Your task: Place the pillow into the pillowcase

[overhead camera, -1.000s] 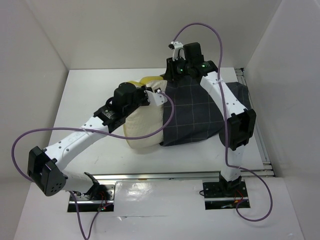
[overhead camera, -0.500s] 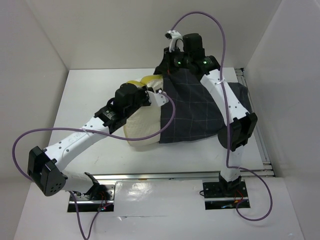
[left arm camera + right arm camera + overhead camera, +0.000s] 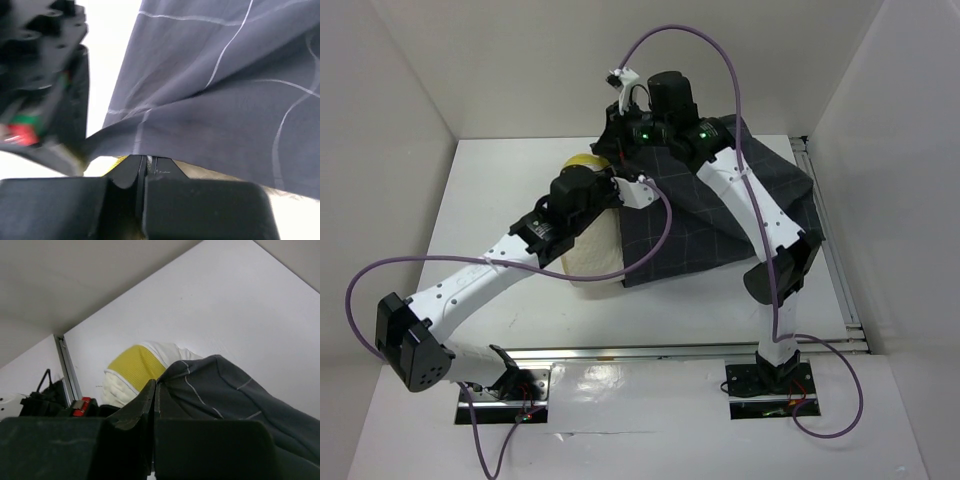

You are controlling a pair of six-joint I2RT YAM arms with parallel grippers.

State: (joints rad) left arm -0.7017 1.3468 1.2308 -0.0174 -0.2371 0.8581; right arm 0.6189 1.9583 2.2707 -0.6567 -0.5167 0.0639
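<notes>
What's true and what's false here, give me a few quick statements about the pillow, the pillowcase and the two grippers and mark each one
1. The pillow is completely inside the pillowcase. False: its cream left part sticks out of the cloth.
2. The left gripper and the right gripper are both shut on the pillowcase. True.
3. The pillowcase is plain white. False: it is dark grey with thin light grid lines.
4. The right gripper holds the pillowcase at its far side, lifted off the table. True.
5. The pillow's yellow band shows uncovered in the right wrist view. True.
</notes>
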